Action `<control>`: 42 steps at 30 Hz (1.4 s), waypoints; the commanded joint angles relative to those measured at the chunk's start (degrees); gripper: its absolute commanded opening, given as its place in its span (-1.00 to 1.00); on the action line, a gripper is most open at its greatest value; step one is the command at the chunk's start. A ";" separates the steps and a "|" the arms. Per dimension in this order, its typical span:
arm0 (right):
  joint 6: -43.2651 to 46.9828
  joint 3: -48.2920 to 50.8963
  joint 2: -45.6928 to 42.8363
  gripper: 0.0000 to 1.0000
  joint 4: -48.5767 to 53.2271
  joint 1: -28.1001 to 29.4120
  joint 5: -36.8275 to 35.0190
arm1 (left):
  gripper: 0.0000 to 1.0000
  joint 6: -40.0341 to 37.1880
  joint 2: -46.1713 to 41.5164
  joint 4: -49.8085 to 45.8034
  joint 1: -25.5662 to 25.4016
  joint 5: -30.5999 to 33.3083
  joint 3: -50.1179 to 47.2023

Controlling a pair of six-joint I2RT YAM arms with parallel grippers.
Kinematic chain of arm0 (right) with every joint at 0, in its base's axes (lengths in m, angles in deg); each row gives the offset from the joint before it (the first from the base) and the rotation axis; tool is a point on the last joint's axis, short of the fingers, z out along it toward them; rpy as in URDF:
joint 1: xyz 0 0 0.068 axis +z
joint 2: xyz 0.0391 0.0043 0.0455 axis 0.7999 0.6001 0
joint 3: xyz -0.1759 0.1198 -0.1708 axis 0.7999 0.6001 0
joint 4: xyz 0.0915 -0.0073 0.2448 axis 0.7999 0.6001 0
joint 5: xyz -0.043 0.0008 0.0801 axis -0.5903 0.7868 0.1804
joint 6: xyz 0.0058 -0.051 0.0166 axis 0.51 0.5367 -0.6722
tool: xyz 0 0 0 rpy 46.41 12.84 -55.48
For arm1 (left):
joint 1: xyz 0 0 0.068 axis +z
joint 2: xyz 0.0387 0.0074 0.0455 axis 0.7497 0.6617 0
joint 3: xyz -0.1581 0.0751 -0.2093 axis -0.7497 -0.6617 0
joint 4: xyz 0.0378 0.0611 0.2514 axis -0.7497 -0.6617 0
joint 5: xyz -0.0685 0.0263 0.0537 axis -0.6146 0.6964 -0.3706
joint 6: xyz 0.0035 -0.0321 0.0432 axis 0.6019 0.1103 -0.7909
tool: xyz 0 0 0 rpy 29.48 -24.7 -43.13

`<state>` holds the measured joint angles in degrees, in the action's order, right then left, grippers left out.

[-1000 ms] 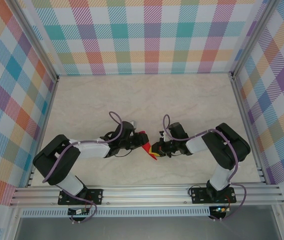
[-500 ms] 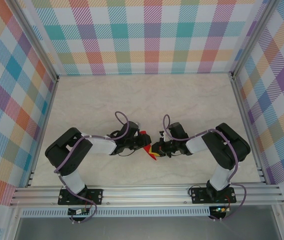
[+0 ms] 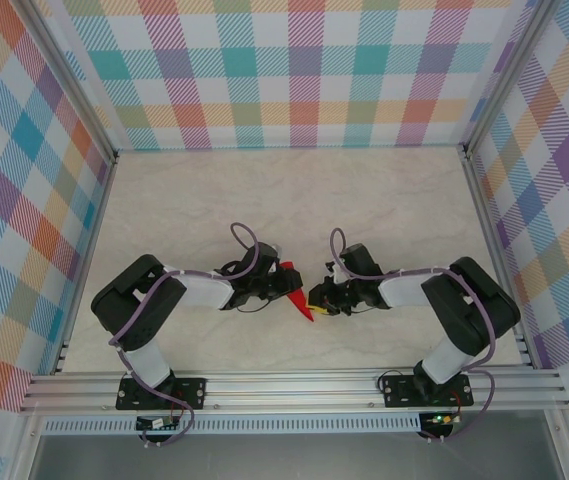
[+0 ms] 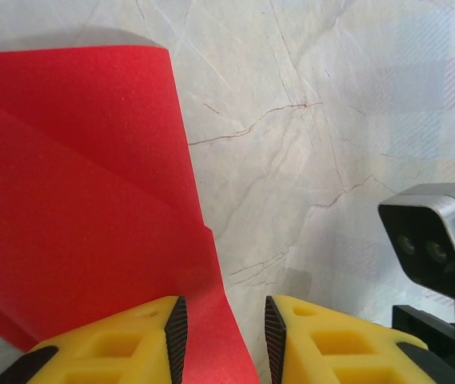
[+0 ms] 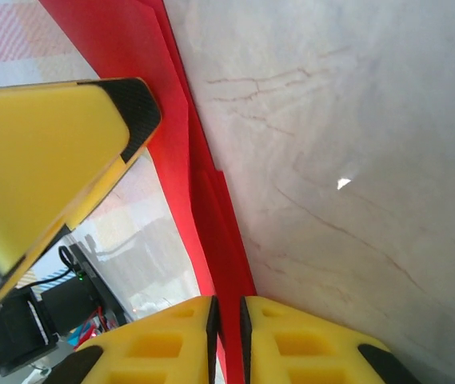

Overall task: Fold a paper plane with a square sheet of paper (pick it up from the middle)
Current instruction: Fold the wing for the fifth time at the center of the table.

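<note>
The red sheet of paper [image 3: 297, 299] is folded into a slim pointed dart and rests between my two grippers at mid-table, its tip toward the near edge. My left gripper [image 3: 278, 284] comes at it from the left. In the left wrist view the folded red paper [image 4: 75, 200] runs down between the jaws of the left gripper [image 4: 225, 340], against the left pad, with a clear gap to the right pad. In the right wrist view a thin layered edge of the paper [image 5: 175, 104] passes through the narrow slot of the right gripper [image 5: 227, 340], whose pads are slightly apart.
The marble tabletop [image 3: 284, 200] is boxed in by checkered walls [image 3: 294, 70]. An aluminium rail [image 3: 294, 385] with both arm bases runs along the near edge. The left finger [image 5: 59, 160] shows close by in the right wrist view, and the right wrist camera [image 4: 435, 244] in the left.
The left arm has pushed down toward the paper and narrowed its jaws. The right gripper's pads have parted slightly, and its arm has shifted a little to the right.
</note>
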<state>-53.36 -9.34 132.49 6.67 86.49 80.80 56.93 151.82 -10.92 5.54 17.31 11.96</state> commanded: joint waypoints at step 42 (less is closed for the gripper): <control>14.09 -4.84 4.17 -0.83 19.90 2.86 -2.23 | -0.37 -1.40 3.94 -6.89 -1.48 0.42 0.82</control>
<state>-41.95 -14.04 135.35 18.72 88.19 82.72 55.88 152.10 -13.06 5.52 17.16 13.14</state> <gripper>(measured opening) 0.086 0.317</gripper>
